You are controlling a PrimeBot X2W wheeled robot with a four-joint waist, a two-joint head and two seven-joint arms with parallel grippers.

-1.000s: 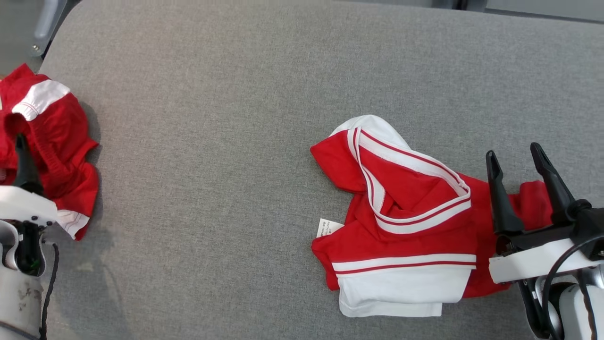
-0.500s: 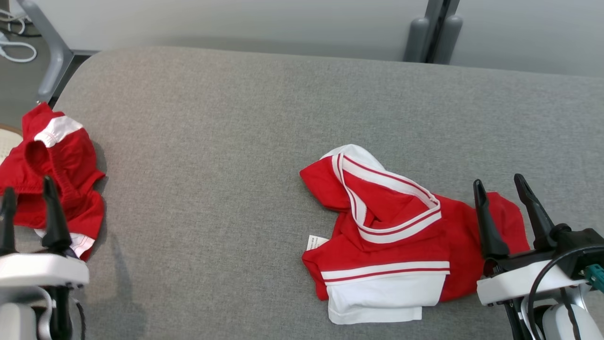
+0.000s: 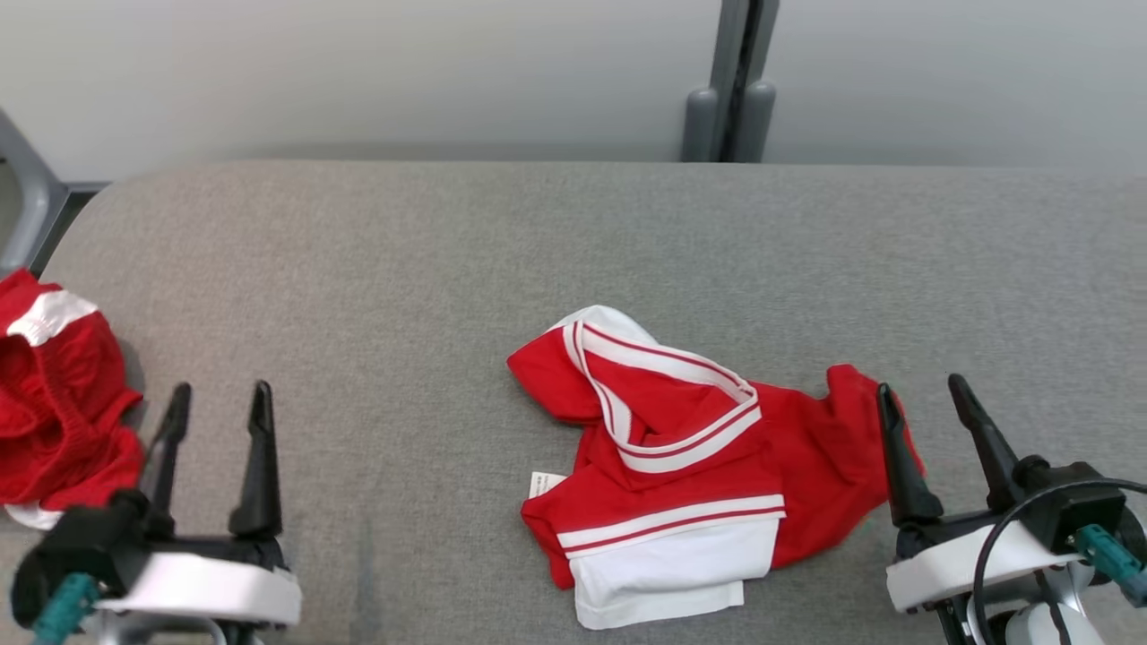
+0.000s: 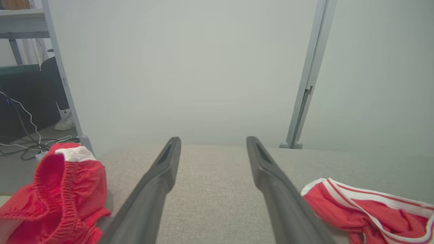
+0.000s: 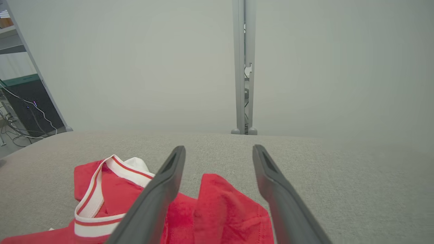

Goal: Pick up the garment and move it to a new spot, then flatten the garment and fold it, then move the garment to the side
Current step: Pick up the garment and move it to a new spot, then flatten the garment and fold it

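Note:
The garment (image 3: 681, 457) lies crumpled on the grey padded table (image 3: 403, 296), right of its middle. It is red with white striped trim, a white sleeve toward me and a small white tag (image 3: 543, 484) at its left. My right gripper (image 3: 919, 385) is open at the garment's right edge, and its left finger overlaps the red cloth. In the right wrist view the garment (image 5: 220, 203) lies below the spread right gripper (image 5: 218, 147). My left gripper (image 3: 222, 390) is open over bare table at the lower left. The left wrist view has the left gripper (image 4: 213, 139) left of the garment (image 4: 366, 210).
A second red cloth with an elastic band and white trim (image 3: 54, 403) is bunched at the table's left edge, also in the left wrist view (image 4: 61, 189). A grey post (image 3: 730, 90) stands against the pale wall behind the table. Cables lie on the floor at the far left (image 4: 20, 149).
The head camera has tilted up, so the wall now shows. My left gripper has come off the bunched red cloth and stands to its right. The garment keeps its shape.

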